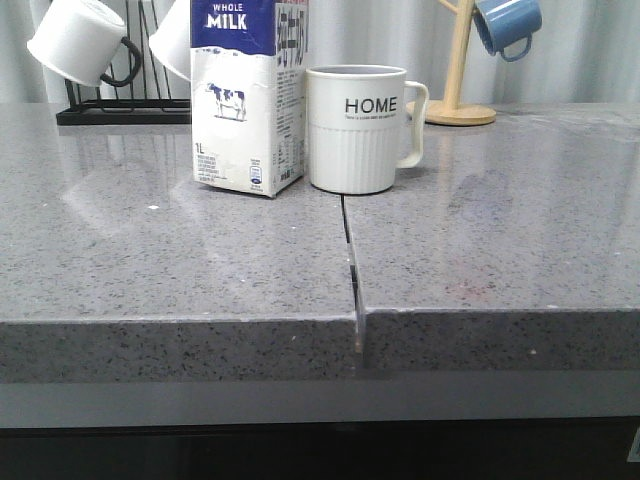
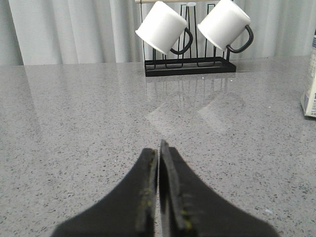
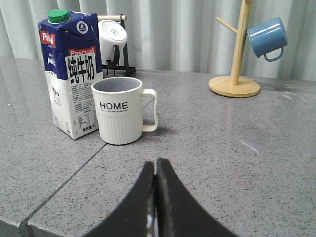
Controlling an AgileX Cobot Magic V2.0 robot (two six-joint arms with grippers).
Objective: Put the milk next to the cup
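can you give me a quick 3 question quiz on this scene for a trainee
1. True or false: the milk carton stands upright beside the HOME cup.
2. Which way does the cup's handle point in the front view? A) toward the carton B) away from the carton C) toward the camera
3. Fill in: the blue mug hangs on a ____ stand.

Key: 1 true. 2 B. 3 wooden. Extra note: the left gripper and right gripper both show their fingers pressed together, holding nothing.
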